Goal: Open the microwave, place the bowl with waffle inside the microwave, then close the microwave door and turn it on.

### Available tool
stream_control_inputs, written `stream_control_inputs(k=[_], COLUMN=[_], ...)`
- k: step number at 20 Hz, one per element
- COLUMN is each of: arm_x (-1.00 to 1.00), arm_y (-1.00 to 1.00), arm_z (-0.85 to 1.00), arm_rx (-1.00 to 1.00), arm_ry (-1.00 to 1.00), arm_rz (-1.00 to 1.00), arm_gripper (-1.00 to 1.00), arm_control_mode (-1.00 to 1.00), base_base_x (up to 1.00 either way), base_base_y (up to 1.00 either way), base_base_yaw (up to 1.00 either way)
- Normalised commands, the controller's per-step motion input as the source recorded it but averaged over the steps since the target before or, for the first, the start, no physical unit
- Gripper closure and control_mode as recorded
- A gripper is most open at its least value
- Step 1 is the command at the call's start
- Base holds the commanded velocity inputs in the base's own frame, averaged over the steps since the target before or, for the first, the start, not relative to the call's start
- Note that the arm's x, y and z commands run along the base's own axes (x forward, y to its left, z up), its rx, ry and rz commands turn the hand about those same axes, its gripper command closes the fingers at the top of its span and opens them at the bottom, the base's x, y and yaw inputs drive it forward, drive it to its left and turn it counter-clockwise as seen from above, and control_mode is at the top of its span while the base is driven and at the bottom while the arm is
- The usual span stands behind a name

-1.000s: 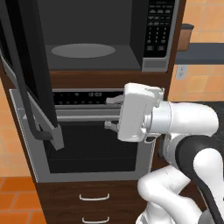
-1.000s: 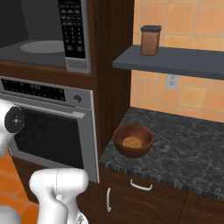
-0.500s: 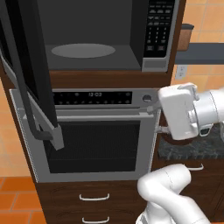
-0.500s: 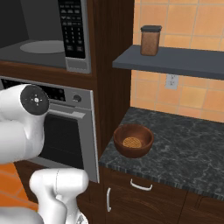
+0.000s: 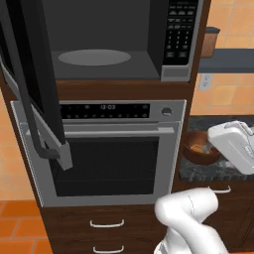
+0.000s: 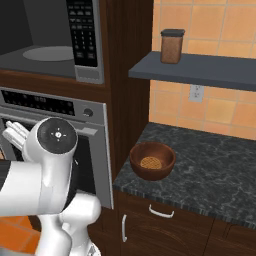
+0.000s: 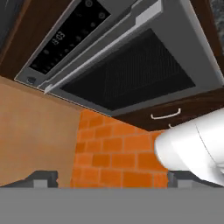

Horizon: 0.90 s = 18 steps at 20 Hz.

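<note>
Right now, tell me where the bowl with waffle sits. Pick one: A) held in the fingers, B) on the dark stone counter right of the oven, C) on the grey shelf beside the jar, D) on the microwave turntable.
B: the bowl with waffle rests on the dark counter right of the oven, while the microwave turntable is bare.

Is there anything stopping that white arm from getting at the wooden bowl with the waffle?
Probably not. The bowl with waffle sits alone near the front edge of the dark counter, with nothing over or around it, and the shelf hangs well above. The gripper now faces the oven, so it must first swing round.
</note>
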Motion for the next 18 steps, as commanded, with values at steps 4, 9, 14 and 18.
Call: stream_control_inputs(k=[4, 9, 14, 18], arm_x=[0.11, 0.51, 0.34, 0.34], arm_y=[-1.0, -1.0, -1.0, -0.77], arm_z=[-0.81, -0.21, -0.23, -0.29], arm_rx=[0.0, 0.11, 0.2, 0.12], arm_ry=[0.06, 0.22, 0.0, 0.01], arm_rz=[-0.41, -0.37, -0.16, -0.01], arm_gripper=[-1.0, -1.0, -1.0, -1.0], arm_control_mode=[-1.0, -1.0, -1.0, -1.0], base_base_x=[0.0, 0.0, 0.0, 0.0], base_base_y=[0.0, 0.0, 0.0, 0.0], base_base_yaw=[0.0, 0.0, 0.0, 0.0])
